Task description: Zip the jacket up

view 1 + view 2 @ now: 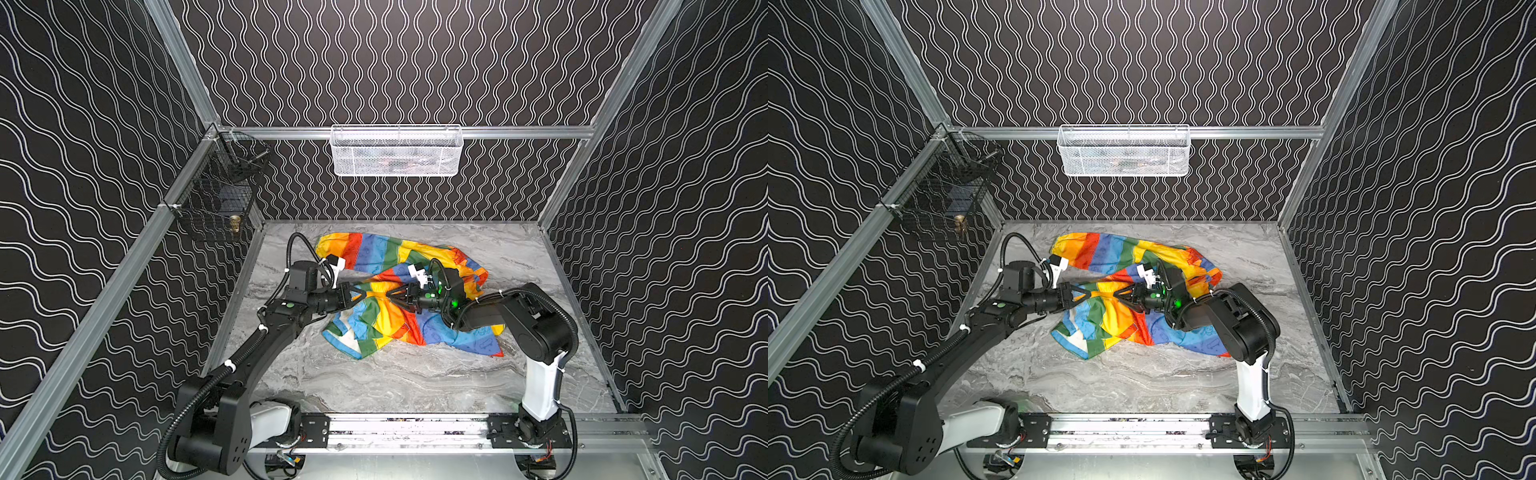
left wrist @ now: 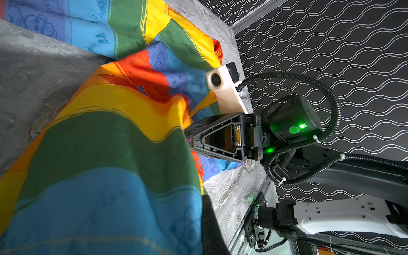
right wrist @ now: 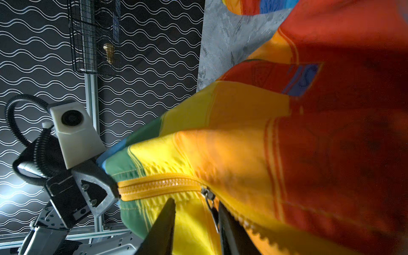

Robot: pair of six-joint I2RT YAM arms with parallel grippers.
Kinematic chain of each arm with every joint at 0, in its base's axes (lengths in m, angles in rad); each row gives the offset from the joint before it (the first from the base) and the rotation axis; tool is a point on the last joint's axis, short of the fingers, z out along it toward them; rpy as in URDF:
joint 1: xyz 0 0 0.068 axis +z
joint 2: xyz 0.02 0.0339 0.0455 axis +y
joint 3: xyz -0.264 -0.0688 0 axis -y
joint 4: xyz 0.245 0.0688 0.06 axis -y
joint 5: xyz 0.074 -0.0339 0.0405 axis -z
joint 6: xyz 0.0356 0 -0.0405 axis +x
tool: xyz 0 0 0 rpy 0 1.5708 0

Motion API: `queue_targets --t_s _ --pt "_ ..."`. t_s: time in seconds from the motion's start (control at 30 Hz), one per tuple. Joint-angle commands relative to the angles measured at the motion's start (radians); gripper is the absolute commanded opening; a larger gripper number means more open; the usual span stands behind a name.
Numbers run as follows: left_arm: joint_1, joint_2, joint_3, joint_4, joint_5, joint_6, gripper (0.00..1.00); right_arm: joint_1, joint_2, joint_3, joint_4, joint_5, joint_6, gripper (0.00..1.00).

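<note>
The one grey marbled desk (image 1: 415,374) carries one rainbow-striped jacket (image 1: 386,320), crumpled at the desk's middle, and two arms meet above it. The left end effector (image 3: 111,191) is clamped tight on the end of the single orange zipper (image 3: 159,185), which only the right wrist view shows clearly. There the jaws of the right end effector (image 3: 196,202) stand somewhat apart, one finger on each side of the small metal pull tab (image 3: 212,209), not clamped on it.

Black walls (image 1: 415,62) patterned with white wavy lines are enclosing a grey marbled surface (image 1: 415,382). A white mesh basket (image 1: 396,151) is hanging beyond the right pincer (image 1: 388,294); a black wire basket (image 1: 216,199) is hanging beyond the left pincer (image 1: 362,294).
</note>
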Motion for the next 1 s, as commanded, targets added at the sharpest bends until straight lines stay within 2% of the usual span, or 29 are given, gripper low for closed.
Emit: queue_targets --t_s 0.0,0.47,0.97 --pt "0.002 -0.007 0.005 0.031 0.019 -0.005 0.00 0.001 0.003 0.011 -0.002 -0.003 -0.014 0.32" --pt "0.002 -0.014 0.000 0.048 0.026 -0.018 0.00 0.002 0.028 0.040 -0.045 -0.004 -0.029 0.24" --pt "0.002 -0.006 -0.001 0.054 0.028 -0.021 0.00 0.017 0.065 0.039 0.060 -0.025 0.043 0.19"
